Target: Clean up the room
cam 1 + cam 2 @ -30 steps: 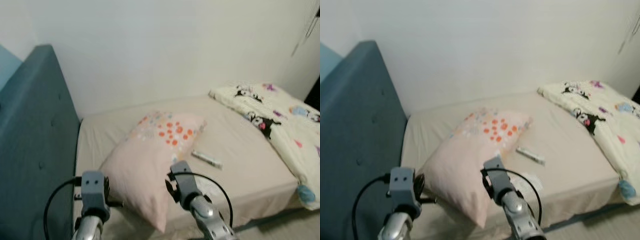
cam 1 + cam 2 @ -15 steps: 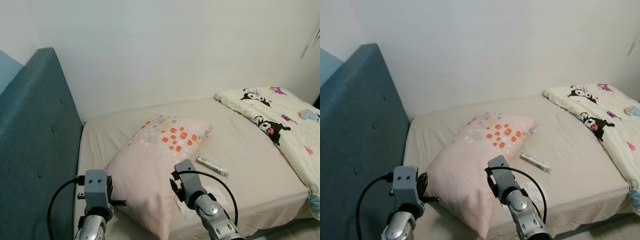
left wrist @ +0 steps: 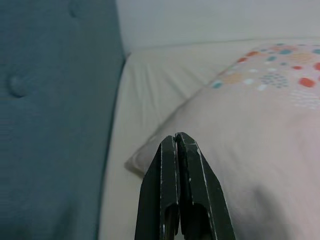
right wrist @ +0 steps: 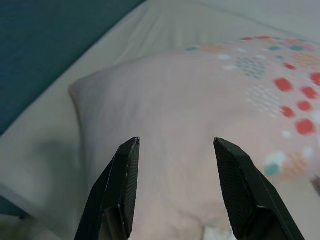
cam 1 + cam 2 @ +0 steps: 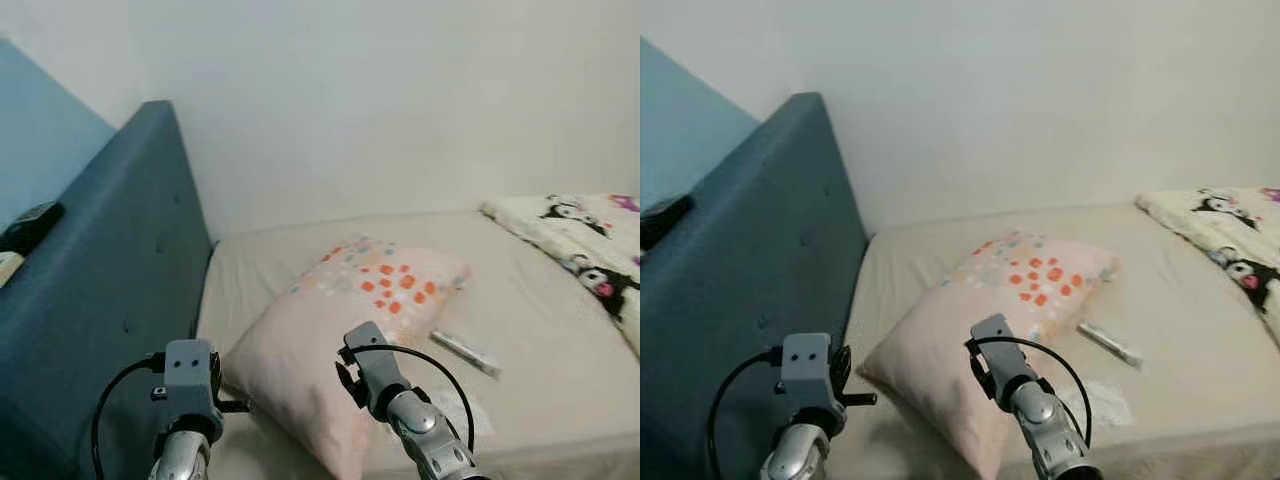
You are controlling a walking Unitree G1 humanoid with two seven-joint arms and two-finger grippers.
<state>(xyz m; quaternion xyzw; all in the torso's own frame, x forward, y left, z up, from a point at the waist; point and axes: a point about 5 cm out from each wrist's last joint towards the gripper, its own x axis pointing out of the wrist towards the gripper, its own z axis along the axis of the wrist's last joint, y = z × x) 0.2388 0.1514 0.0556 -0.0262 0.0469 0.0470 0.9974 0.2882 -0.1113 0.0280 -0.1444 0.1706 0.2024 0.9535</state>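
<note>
Right wrist view: spread right gripper [image 4: 175, 145] above pillow [image 4: 210, 150].

camera turned left, headboard [image 5: 110, 260] nearer

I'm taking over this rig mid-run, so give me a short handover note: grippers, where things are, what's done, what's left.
Left gripper: shut, empty, aimed at the near corner of the pillow.
Right gripper: open, empty, hovering over the pillow.
Pillow lies askew on the bed near the blue headboard. A small tube and a white wrapper lie beside it; the cartoon blanket is bunched at the far end.
Done: nothing visibly tidied.
Left: probably straighten the pillow, clear the tube and wrapper, spread the blanket.
</note>
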